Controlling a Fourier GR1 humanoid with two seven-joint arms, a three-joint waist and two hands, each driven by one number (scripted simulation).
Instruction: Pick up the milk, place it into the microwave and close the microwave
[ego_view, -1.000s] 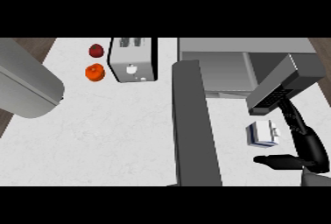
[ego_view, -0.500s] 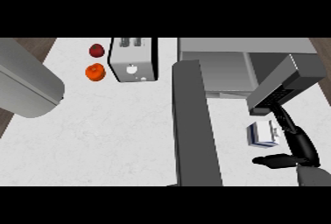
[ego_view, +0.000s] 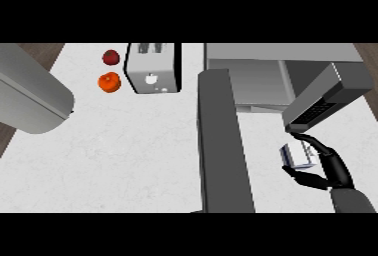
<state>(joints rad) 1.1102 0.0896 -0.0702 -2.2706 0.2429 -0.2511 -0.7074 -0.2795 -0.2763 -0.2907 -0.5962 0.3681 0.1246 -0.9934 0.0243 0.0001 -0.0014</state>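
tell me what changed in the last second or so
The right hand has closed in on the milk carton: its fingers now curl round it, where before they lay open beside it. The carton is still on the counter. The microwave, its open door, the toaster and the fruit stayed put.

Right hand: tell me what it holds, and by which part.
The right hand curls around the milk carton, fingers over its far side and thumb at its near side. Actual contact cannot be confirmed.
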